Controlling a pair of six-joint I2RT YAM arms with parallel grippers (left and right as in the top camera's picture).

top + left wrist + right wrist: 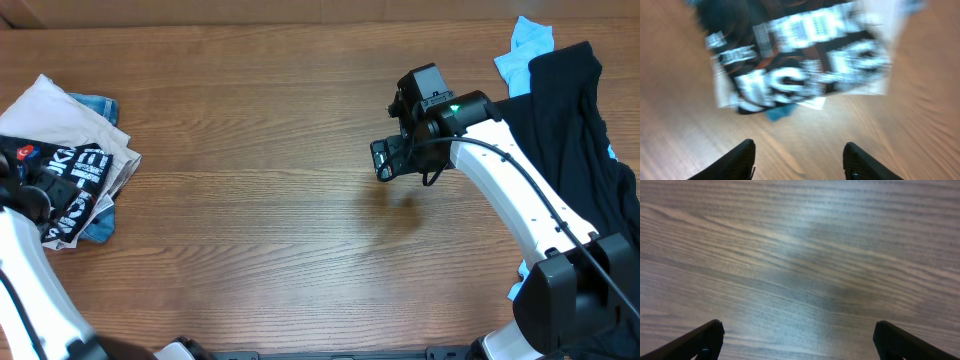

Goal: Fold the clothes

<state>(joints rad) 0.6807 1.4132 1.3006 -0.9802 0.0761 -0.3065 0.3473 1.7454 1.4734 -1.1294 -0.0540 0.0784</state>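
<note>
Left hand (799,150) and right hand (797,330) gape; one folded clothes stack (75,165), one heap (570,120).

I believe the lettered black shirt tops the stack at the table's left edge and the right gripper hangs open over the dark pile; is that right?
Not quite: the right gripper hangs open over bare table, as the right wrist view shows, not over the dark pile. The lettered black shirt does top the left-edge stack.

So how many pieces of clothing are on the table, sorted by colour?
Black: 2, printed shirt, plain garment
White: 1, pale garment
Blue: 2, denim-blue piece, light blue piece
Total: 5 showing; more may be hidden.
</note>
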